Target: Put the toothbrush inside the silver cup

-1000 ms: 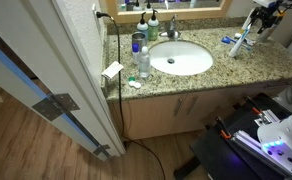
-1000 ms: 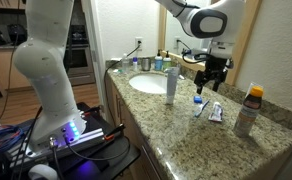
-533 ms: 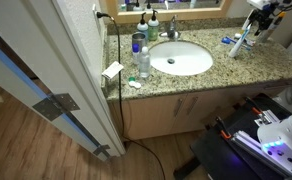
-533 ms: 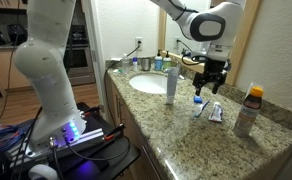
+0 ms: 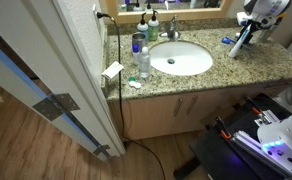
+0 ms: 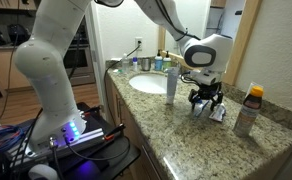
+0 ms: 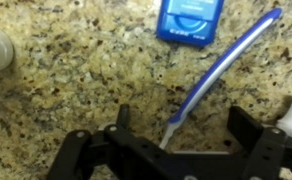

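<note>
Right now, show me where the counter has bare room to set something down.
Bare granite runs along the counter in front of the sink, and between sink and toothbrush. Crowded: around the cup and bottle beside the sink, around the faucet, and under the gripper by the blue case.

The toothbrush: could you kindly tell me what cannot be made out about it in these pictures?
Toothbrush bristles: wrist view, hidden behind the gripper.
Toothbrush in an exterior view: covered by the gripper.
Silver cup: too small to see inside.
</note>
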`<state>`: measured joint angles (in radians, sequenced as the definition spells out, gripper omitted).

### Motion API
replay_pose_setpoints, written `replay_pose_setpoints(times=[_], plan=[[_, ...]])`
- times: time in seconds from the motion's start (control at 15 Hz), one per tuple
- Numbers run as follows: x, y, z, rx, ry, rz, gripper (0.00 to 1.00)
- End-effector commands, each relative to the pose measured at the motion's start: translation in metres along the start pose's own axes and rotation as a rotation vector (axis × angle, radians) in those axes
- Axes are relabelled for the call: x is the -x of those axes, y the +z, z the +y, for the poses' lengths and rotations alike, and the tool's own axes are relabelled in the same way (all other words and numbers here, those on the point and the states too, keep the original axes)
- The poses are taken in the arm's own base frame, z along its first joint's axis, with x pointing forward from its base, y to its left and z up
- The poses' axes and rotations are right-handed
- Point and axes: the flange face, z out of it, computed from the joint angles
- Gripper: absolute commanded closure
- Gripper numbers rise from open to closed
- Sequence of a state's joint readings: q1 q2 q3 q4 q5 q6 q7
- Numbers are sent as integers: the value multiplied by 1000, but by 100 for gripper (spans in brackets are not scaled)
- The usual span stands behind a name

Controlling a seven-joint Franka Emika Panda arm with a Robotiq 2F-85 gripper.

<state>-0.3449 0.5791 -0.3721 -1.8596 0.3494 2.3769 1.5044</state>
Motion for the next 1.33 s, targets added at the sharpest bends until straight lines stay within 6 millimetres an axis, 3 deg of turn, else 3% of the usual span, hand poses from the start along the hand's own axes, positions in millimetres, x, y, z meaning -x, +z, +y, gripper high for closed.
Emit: replay_pose_setpoints(times=[0.0,0.13,0.2,0.33,0.93,1.13,1.27], plan=[[-11,1,10,-33,77,-23,0],[-19,4,15,-7,98,-24,0],[-22,6,17,12,97,-27,25],[-24,5,20,17,101,-22,33],[-20,1,27,13,85,-32,97],[-20,2,28,14,84,-31,100],[-18,-9,23,7,67,-27,97]])
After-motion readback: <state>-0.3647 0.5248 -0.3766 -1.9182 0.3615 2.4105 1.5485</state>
